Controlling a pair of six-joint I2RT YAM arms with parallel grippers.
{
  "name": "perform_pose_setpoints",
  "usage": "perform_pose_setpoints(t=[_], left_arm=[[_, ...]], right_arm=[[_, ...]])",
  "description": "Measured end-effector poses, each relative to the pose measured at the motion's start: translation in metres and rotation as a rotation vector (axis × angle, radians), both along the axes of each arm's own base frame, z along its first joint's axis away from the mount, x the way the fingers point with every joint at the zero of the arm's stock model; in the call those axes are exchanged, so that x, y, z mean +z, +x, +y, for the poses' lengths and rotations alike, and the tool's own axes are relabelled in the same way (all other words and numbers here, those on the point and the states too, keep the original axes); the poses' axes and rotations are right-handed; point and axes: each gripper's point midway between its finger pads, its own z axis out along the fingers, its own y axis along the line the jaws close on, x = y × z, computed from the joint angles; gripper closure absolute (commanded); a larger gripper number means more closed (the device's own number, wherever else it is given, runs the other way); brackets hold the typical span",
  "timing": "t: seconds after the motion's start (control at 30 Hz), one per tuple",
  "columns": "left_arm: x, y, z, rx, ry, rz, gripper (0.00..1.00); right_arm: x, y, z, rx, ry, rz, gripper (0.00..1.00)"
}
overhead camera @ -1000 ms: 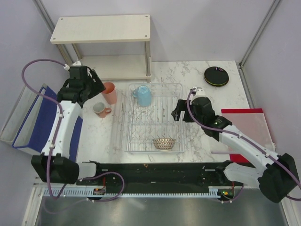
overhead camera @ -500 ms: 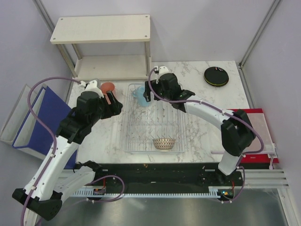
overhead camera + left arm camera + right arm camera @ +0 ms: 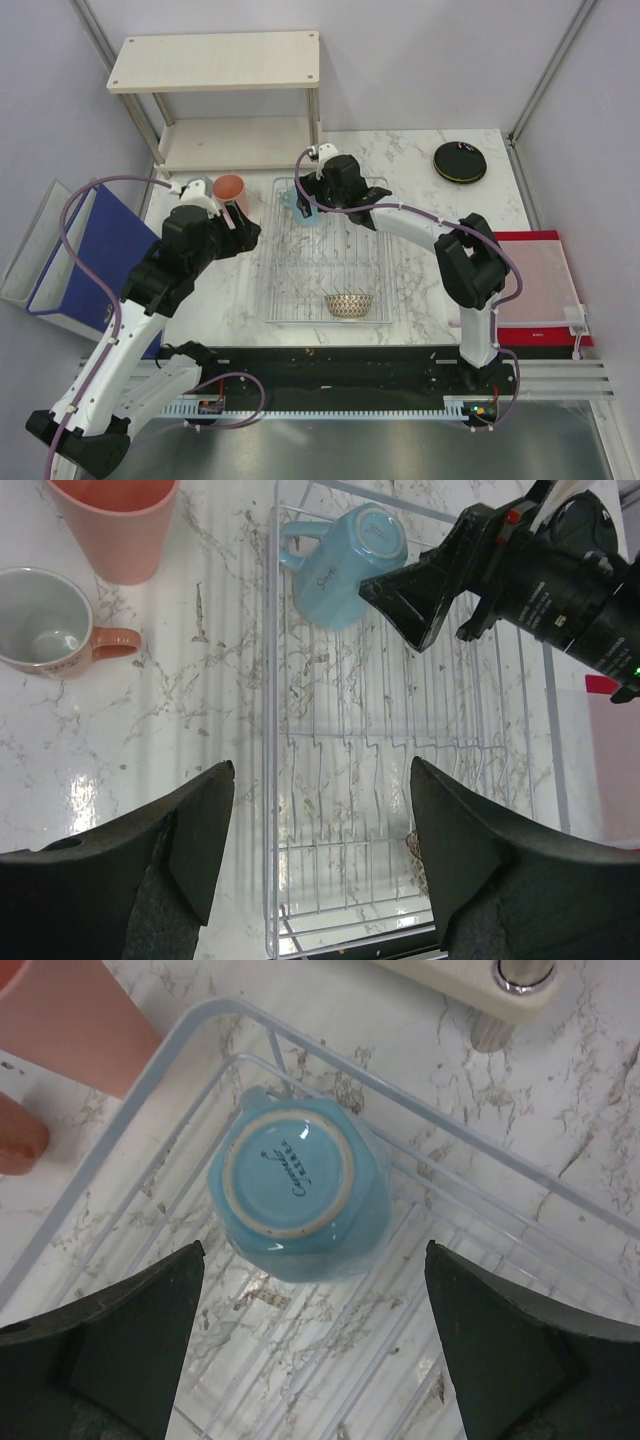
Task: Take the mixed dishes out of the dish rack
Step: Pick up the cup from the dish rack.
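We judge the current step: picking the light blue faceted ceramic cup [image 3: 295,1185], inverted, foot ring up, in the far-left corner of the silvery wire dish rack [image 3: 320,265]. The right tool [image 3: 312,1250] hovers above, wide open, empty; it must descend and straddle the body. The left tool [image 3: 320,770]: open, empty.

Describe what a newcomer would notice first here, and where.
An upside-down light blue cup sits in the far left corner of the wire dish rack, the open right gripper poised above it. A net-patterned bowl lies at the rack's near end; a salmon pink cup stands outside, to its left.
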Motion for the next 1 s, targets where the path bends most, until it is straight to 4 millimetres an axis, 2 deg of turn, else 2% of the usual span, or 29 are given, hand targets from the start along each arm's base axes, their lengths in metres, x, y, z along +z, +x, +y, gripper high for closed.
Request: perform_pose_setpoints(t=[0.17, 0.23, 0.33, 0.47, 0.57, 0.6, 0.67, 0.77, 0.8, 0.87, 0.9, 0.93, 1.0], left_arm=[[-0.009, 0.001, -0.001, -0.004, 0.004, 0.013, 0.23], [-0.009, 0.002, -0.002, -0.004, 0.002, 0.010, 0.23], [-0.010, 0.004, -0.003, -0.004, 0.001, 0.008, 0.23], [-0.016, 0.004, -0.003, -0.005, 0.006, 0.019, 0.23], [-0.019, 0.004, -0.003, -0.005, 0.009, 0.026, 0.23], [-0.020, 0.004, -0.003, -0.005, 0.010, 0.027, 0.23], [-0.023, 0.003, -0.003, -0.005, 0.012, 0.033, 0.23], [-0.028, 0.003, -0.003, -0.009, 0.014, 0.042, 0.23], [-0.030, 0.002, -0.004, -0.012, 0.014, 0.046, 0.23], [-0.033, 0.002, -0.005, -0.018, 0.014, 0.053, 0.23], [-0.034, 0.001, -0.005, -0.020, 0.014, 0.056, 0.23], [-0.035, 0.001, -0.006, -0.022, 0.014, 0.057, 0.23], [-0.036, 0.001, -0.006, -0.024, 0.014, 0.057, 0.23]], right_arm=[[0.014, 0.012, 0.017, 0.027, 0.046, -0.039, 0.02], [0.013, 0.017, 0.024, 0.039, 0.057, -0.043, 0.02], [0.002, 0.024, 0.032, 0.051, 0.056, -0.036, 0.02], [-0.023, 0.029, 0.037, 0.055, 0.036, -0.004, 0.04], [-0.033, 0.028, 0.037, 0.054, 0.023, 0.013, 0.11], [-0.035, 0.028, 0.036, 0.054, 0.022, 0.015, 0.17], [-0.034, 0.028, 0.036, 0.054, 0.019, 0.012, 0.25], [-0.034, 0.029, 0.036, 0.052, 0.020, 0.003, 0.49], [-0.034, 0.029, 0.035, 0.049, 0.021, 0.000, 0.66], [-0.034, 0.027, 0.032, 0.042, 0.026, -0.009, 0.81], [-0.033, 0.025, 0.031, 0.038, 0.030, -0.008, 0.96], [-0.033, 0.023, 0.030, 0.037, 0.034, -0.007, 1.00], [-0.032, 0.016, 0.027, 0.033, 0.042, 0.002, 1.00]])
